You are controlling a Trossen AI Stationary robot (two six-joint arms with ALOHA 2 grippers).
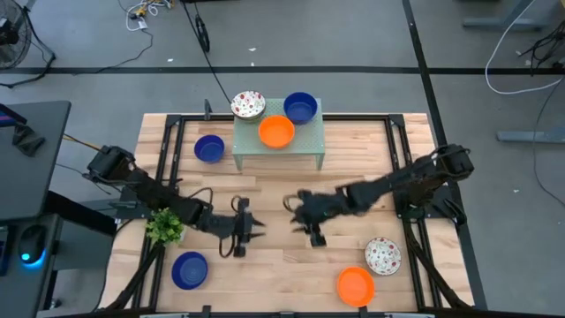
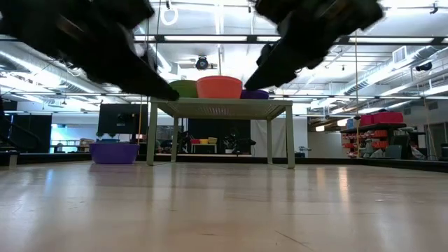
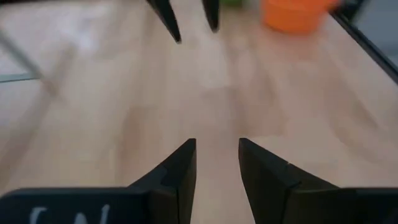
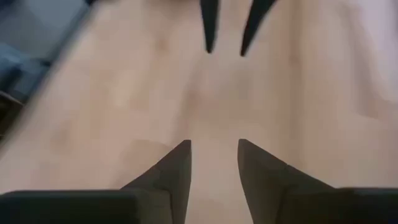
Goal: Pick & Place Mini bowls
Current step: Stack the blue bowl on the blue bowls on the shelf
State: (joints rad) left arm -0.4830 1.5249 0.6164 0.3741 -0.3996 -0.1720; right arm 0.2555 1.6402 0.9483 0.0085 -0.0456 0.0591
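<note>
Both pincers hover mid-table, facing each other: left pincer (image 1: 250,231) and right pincer (image 1: 303,223), each partly open and holding nothing. Three mini bowls sit on the mesh stand (image 1: 305,150) at the far edge: speckled bowl (image 1: 248,104), orange bowl (image 1: 276,131), blue bowl (image 1: 300,107); others lie scattered on the table (image 1: 274,190). They look light, rigid, probably slippery; judged best pinched at the rim.
</note>
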